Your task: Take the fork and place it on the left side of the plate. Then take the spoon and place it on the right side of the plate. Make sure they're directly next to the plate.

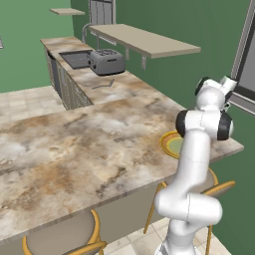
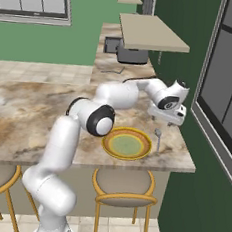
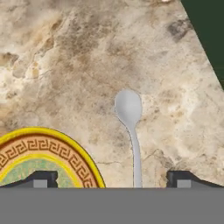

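Here the spoon [image 3: 130, 131] lies just right of the plate [image 3: 65, 146], handle running toward the spread, empty gripper [image 3: 111, 179] directly above.

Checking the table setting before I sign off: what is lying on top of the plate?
Nothing on the plate where it shows; the spoon lies on the counter just beside it. The arm covers its far-left edge.

Glossy white arm [image 2: 65, 138] segments with dark, rounded joints.
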